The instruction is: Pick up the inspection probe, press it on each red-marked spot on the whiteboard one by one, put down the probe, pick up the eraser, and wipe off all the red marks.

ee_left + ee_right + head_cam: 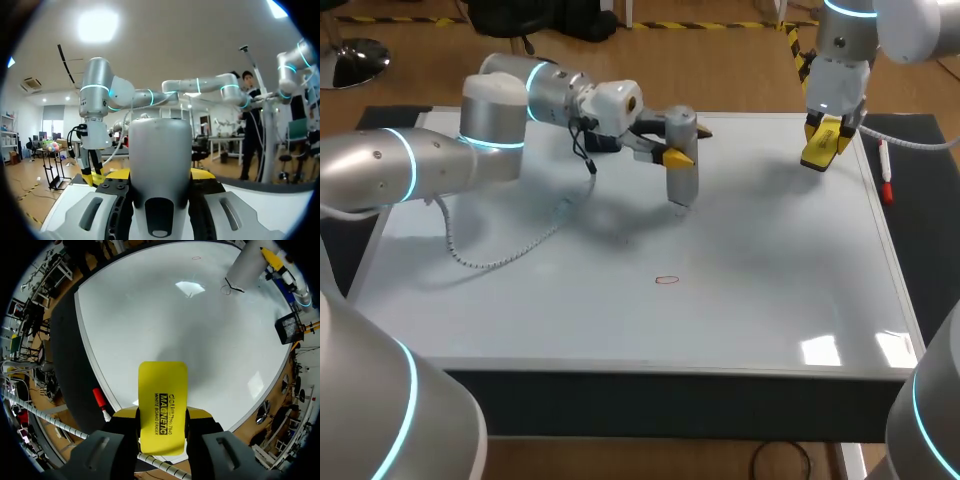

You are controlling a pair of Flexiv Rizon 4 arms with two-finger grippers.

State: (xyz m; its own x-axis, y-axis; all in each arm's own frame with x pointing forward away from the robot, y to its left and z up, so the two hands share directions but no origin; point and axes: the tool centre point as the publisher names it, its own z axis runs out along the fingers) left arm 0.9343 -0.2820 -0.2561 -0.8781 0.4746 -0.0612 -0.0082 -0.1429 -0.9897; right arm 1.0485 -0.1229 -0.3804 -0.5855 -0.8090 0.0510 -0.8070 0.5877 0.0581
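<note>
The left arm comes in from the left and its left tool [677,155] is closed on the inspection probe [681,165], a silver cylinder that stands nearly upright over the far middle part of the whiteboard [760,290]. In the left wrist view the probe fills the space between the 2 fingers, and a yellow tip shows at each side of it. Whether the lower end of the probe touches the board surface cannot be told. A thin white cable [500,255] hangs from the left arm above the board and curves toward the probe side.

1 small red mark [666,280], an oval outline, is on the board nearer to the front edge, well apart from the probe.

The right tool [820,148] hangs above the far right corner of the whiteboard and holds the eraser [162,412], a flat yellow block, gripped from 2 sides between its fingers. The eraser is in the air, not on the board, and points down at the board.

A red marker [886,175] lies on the dark worktop [390,118] just beside the right edge of the whiteboard, near the right tool.
</note>
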